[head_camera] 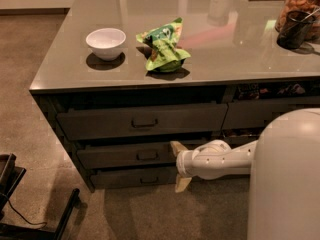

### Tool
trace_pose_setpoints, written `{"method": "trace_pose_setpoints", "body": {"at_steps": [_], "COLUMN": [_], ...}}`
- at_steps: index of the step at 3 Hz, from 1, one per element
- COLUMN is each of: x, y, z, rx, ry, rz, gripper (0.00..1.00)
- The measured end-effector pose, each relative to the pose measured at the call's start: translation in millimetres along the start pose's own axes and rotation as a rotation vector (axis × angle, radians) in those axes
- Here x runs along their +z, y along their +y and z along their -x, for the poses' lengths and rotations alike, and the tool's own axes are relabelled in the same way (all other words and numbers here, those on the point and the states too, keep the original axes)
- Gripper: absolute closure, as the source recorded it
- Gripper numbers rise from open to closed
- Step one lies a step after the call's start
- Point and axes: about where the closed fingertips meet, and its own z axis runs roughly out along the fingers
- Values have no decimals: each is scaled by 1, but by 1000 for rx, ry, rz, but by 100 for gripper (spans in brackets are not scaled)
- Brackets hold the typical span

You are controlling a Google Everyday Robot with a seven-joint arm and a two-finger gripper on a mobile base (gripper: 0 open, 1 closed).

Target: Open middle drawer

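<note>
The middle drawer (125,156) is the dark grey-brown front of medium height in the left stack, under the taller top drawer (100,124) and above the slim bottom drawer (120,178). Its small loop handle (147,155) sits at the centre. My gripper (179,165) is at the drawer front's right end, a little right of the handle and apart from it. It is open: one tan finger (176,146) points up-left over the middle drawer, and the other reaches down past the bottom drawer. Nothing is between them.
On the countertop (240,59) stand a white bowl (106,43) and a crumpled green bag (164,46), with a dark cup (295,29) and a jar at the right. More drawers lie right of the stack. A black stand base (30,214) sits on the floor at lower left.
</note>
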Motion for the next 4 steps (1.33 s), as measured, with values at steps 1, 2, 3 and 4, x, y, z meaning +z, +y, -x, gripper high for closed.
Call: {"method": "trace_pose_setpoints", "body": {"at_steps": [1,2,3,4], "x": [9,21,38,58], "y": [-6,-16,-24,-35], "z": [-3,-1,5,10], "rx": [30,49,54,50], "ry": [-15,-39,-62,-78], "rz": [-21,-41,-40,-9], "gripper": [0,0,0,0]}}
